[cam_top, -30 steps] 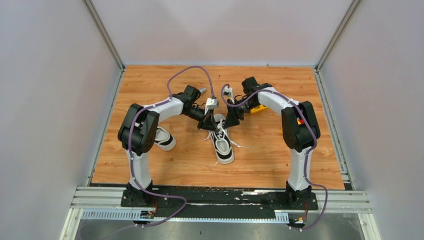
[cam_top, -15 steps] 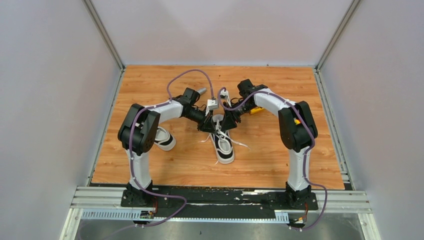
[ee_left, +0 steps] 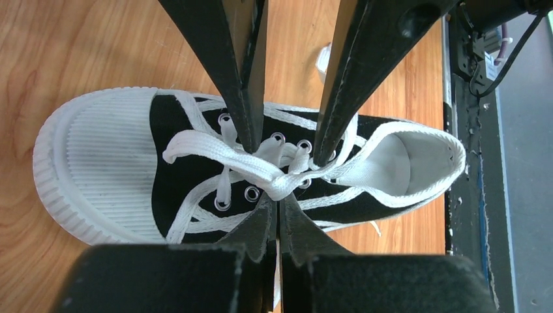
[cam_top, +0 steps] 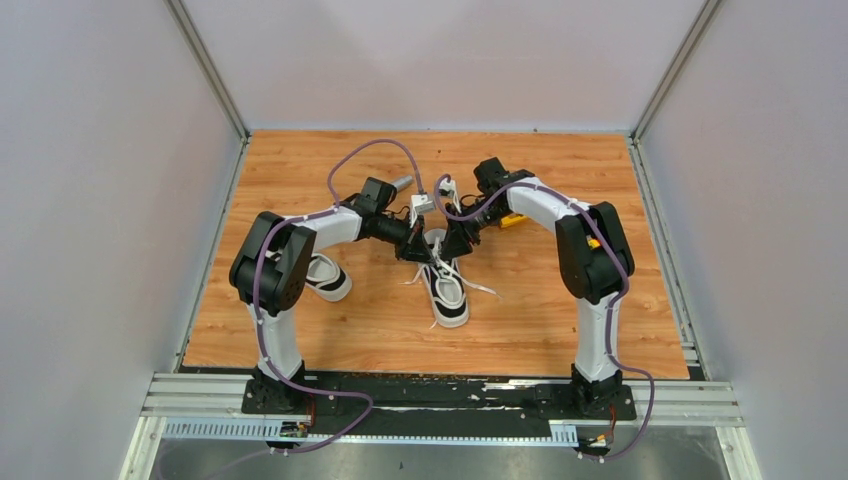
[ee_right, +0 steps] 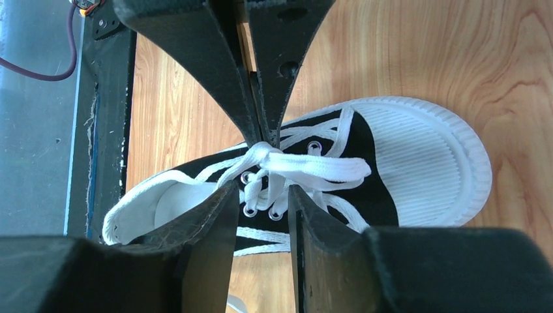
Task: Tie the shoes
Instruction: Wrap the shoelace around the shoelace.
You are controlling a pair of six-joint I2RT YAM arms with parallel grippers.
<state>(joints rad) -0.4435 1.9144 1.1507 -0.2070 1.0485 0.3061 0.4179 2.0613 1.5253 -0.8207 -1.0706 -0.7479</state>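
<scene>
One black-and-white shoe (cam_top: 448, 297) lies mid-table, its toe toward the far wall. It also shows in the left wrist view (ee_left: 98, 163) and the right wrist view (ee_right: 424, 163). My left gripper (ee_left: 279, 199) is shut on the crossing of the white laces (ee_left: 215, 153) over the eyelets. My right gripper (ee_right: 263, 192) is open, its fingers straddling the same lace crossing from the opposite side. In the top view both grippers, left (cam_top: 420, 255) and right (cam_top: 452, 250), meet over the shoe's tongue. The second shoe (cam_top: 327, 277) lies at the left, partly hidden under my left arm.
A small yellow object (cam_top: 517, 218) sits behind my right arm's wrist. Loose lace ends (cam_top: 482, 290) trail onto the wooden table (cam_top: 560, 320) on both sides of the shoe. Grey walls enclose the left, far and right sides.
My right gripper has moved slightly left over the shoe's laces beside the left gripper. The left arm's elbow has shifted slightly left. The shoe has barely moved.
</scene>
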